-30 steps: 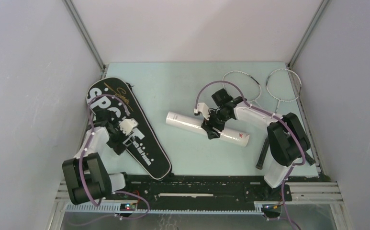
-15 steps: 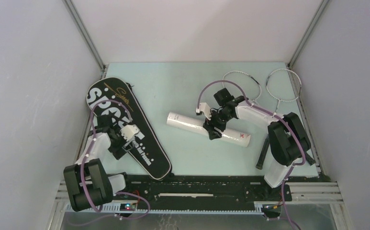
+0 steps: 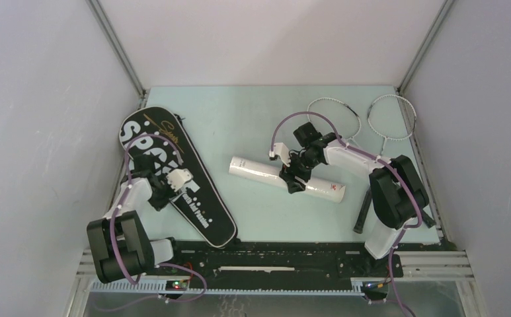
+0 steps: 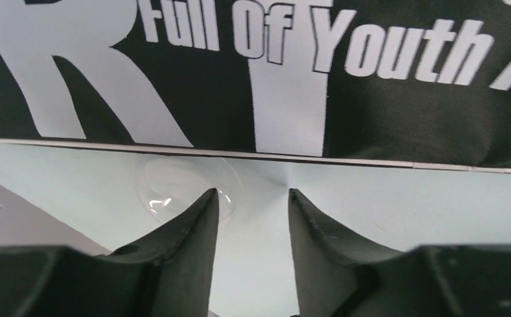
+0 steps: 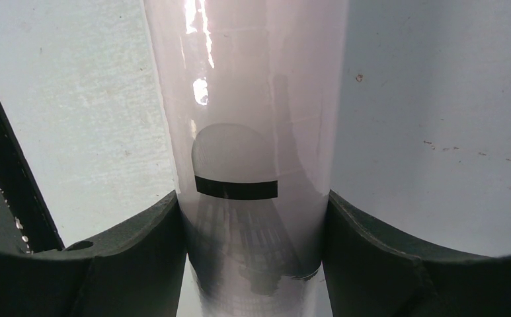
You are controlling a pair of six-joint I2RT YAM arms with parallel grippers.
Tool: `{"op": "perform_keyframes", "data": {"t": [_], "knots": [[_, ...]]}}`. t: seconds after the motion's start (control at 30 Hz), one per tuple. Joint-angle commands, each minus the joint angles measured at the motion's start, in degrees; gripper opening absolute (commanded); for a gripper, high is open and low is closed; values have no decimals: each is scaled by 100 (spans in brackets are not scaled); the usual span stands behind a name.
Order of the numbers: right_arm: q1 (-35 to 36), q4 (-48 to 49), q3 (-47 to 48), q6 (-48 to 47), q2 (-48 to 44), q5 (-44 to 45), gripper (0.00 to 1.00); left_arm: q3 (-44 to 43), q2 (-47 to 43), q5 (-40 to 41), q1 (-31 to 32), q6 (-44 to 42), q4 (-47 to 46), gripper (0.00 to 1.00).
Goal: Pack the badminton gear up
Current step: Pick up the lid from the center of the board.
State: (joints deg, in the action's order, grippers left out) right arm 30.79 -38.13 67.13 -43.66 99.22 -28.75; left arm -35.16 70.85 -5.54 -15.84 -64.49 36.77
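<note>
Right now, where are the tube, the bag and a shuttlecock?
tube (image 3: 256, 169): top view, on its left half.
bag (image 3: 145, 135): top view, on the wide far end.
shuttlecock (image 5: 234, 162): right wrist view, on its rounded cork, seen through the tube wall.

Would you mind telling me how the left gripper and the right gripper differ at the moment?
The right gripper is shut on the white tube, pressed against both its sides; the left gripper holds nothing, its fingers apart. The right gripper sits mid-table over the tube; the left gripper points at the black bag's edge. Both have dark fingers.
</note>
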Motion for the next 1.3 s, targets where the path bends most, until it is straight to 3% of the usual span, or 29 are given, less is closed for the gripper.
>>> {"op": "perform_keyframes", "data": {"t": [0.0, 0.1, 0.37, 0.73, 0.97, 1.1, 1.27], "knots": [[-11, 104, 142, -99, 25, -84, 14, -307, -33, -341, -50, 45, 445, 42], [-18, 106, 139, -108, 37, -94, 14, -475, -66, -394, -50, 110, 669, 39], [-48, 119, 142, -89, 36, -57, 13, -656, -206, -404, -45, 323, 915, 44], [60, 184, 136, 207, 136, 273, 10, -894, -818, -11, -112, 839, 1341, 75], [135, 450, 131, 446, 499, 462, 9, -718, -1688, 209, -112, 346, 1619, 92], [64, 800, -96, 425, 480, 616, 7, -541, -1912, 223, -111, 29, 1674, 93], [112, 704, -141, 442, 350, 798, 7, -563, -1493, -7, -266, 330, 1588, 88]]}}
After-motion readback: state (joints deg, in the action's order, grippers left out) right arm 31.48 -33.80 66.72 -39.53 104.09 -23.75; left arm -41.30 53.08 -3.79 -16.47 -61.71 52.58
